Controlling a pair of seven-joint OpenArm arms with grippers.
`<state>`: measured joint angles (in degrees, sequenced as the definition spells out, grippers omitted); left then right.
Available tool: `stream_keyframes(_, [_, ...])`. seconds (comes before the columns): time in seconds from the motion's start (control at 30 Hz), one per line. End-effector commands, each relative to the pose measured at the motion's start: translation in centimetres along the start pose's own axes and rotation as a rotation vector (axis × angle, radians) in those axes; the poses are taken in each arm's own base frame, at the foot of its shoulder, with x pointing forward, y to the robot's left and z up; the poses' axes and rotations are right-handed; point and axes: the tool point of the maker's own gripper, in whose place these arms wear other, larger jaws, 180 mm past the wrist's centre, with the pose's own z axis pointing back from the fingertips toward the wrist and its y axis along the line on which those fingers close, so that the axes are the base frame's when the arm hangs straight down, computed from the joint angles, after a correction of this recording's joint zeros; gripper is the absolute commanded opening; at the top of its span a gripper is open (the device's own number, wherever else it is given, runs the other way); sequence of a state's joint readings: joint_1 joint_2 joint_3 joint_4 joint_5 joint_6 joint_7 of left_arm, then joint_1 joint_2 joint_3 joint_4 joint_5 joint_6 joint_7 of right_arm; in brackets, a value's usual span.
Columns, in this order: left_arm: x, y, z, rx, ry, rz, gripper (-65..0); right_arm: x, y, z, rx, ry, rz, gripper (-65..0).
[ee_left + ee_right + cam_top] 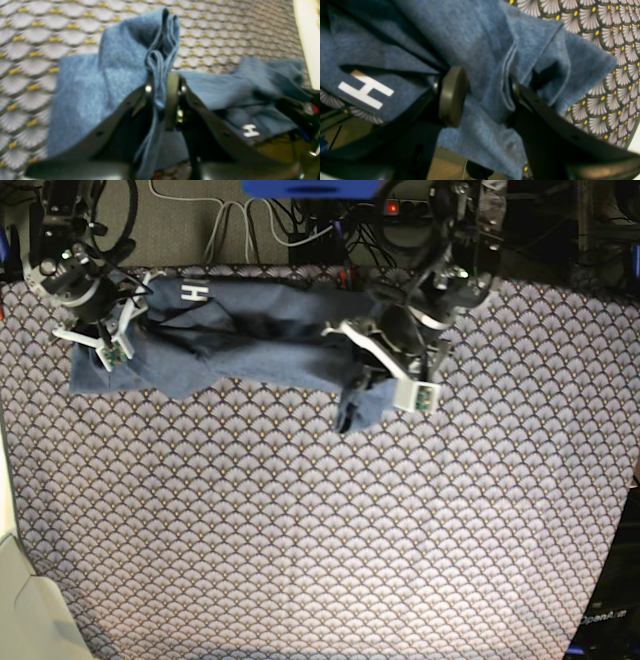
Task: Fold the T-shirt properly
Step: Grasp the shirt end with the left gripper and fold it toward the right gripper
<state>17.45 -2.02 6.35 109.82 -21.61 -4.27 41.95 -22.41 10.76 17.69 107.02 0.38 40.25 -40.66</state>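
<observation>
The slate-blue T-shirt (260, 340) lies stretched in a crumpled band along the back of the table, a white letter H (193, 293) showing near its left end. My left gripper (161, 95) is shut on a bunched, hemmed fold of the T-shirt (82, 95), which rises above its fingertips. In the base view this left gripper (385, 375) is at the band's right end, where a corner hangs down. My right gripper (485, 95) has a thick fold of the T-shirt (475, 37) filling the gap between its pads. It holds the left end (110, 330).
A fan-patterned cloth (300, 530) covers the table. Cables (240, 220) and a power strip lie beyond the back edge, close behind the shirt. A cream-white object (25, 600) sits at the front left corner. The right arm's base stands at the back left.
</observation>
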Motion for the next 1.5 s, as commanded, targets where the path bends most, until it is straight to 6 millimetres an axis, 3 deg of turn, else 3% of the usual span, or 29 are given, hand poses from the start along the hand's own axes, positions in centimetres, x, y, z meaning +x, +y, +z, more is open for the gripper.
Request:
stream_keyframes(0.0, [1.0,-1.6,-0.1,-0.045,-0.038,-0.005,-64.7,0.9,-0.6,0.3,-0.015,-0.035,0.008,-38.7])
stream_keyframes(0.13, [1.0,-4.4,-1.2,-0.119,-0.03,-0.024,-64.7,0.9,-0.6,0.3,-0.015,-0.035,0.008,-38.7])
stream_keyframes(0.3, [0.4,-4.4,-3.1,-0.067,0.004,0.061,-64.7,0.9,-0.5,0.3,-0.014,-0.033,0.008,-38.7])
stream_keyframes(0.47, [-0.5,-6.3,-3.7,-0.104,0.038,0.043,-64.7,0.8,-0.9,0.4,-0.019,-0.03,0.019,-38.7])
stream_keyframes(0.63, [-0.1,-8.1,-3.9,-0.143,0.03,0.042,-64.7,0.8,-1.0,0.5,-0.021,-0.028,0.024,-38.7])
stream_keyframes(0.8, [0.2,-7.2,-4.4,-0.048,0.018,0.063,-64.7,0.8,-1.1,0.5,-0.022,-0.027,0.025,-38.8])
stream_keyframes(1.0, [-0.4,-8.7,-4.6,-0.076,0.035,0.047,-64.7,0.8,-1.1,0.5,-0.022,-0.027,0.025,-38.8])
stream_keyframes(1.13, [-1.5,-8.4,-5.4,-0.07,0.072,0.04,-64.7,0.8,-1.1,0.5,-0.022,-0.027,0.025,-38.8])
stream_keyframes(1.33, [-1.5,-8.4,-5.5,-0.07,0.08,0.038,-64.4,0.8,-1.1,0.5,-0.022,-0.027,0.025,-38.8])
stream_keyframes(1.4, [-1.3,-8.4,-5.5,-0.072,0.075,0.037,-61.9,0.8,-1.1,0.5,-0.022,-0.027,0.025,-38.8])
stream_keyframes(1.47, [-1.3,-8.5,-5.3,-0.075,0.072,0.04,-54.2,0.8,-1.1,0.5,-0.022,-0.027,0.025,-38.8])
